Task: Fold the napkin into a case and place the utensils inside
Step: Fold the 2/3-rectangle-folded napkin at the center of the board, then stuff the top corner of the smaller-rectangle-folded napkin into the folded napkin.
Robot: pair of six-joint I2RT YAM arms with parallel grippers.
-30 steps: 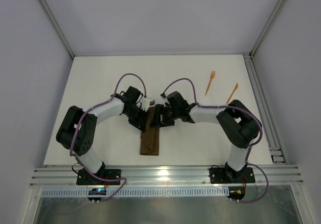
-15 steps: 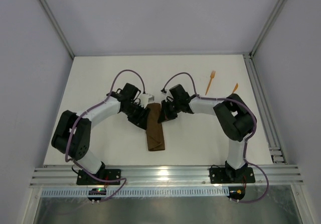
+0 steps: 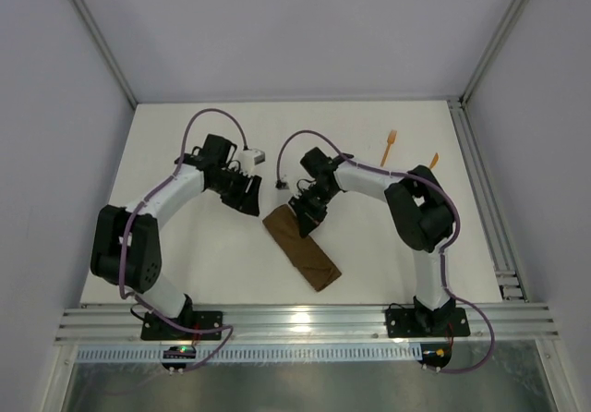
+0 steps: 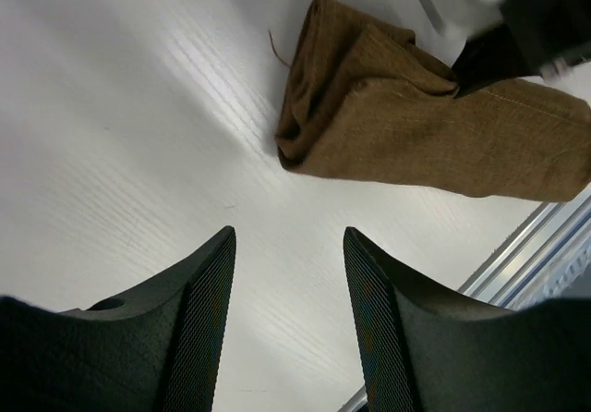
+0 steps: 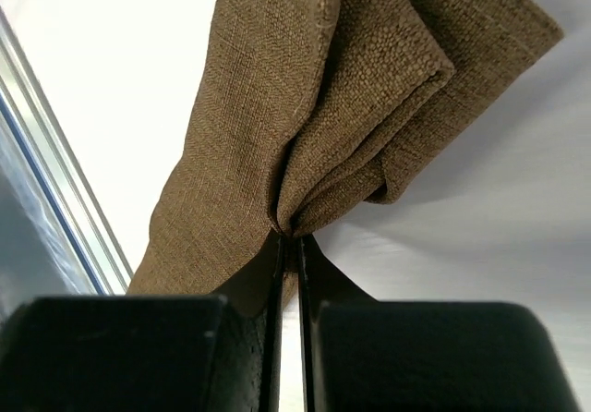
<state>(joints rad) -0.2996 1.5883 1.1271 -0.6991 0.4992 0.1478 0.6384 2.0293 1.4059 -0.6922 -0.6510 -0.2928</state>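
Brown cloth case (image 3: 305,250) lies on the white table (image 3: 194,246) as a narrow folded strip, set diagonally: one end far-left near the middle of the table, the other end near-right toward the front rail. Right gripper (image 5: 289,243) has its fingers pressed together on a fold at the far-left end of the case; the wrist view shows cloth layers bunched and gathered into the pinch, with the end of the strip raised a little and casting shadow on the table. Rest of the strip lies flat. Left gripper (image 4: 288,238) is spread, nothing between the fingers, above bare table just left of the pinched end and clear of the cloth; its own view looks across at that rumpled end with the right gripper's dark fingers on it. Orange fork (image 3: 389,150) lies at far right, tines pointing away. Second orange utensil (image 3: 432,162) is just right of the fork, mostly hidden behind the right arm's elbow. Both utensils are well apart from the case
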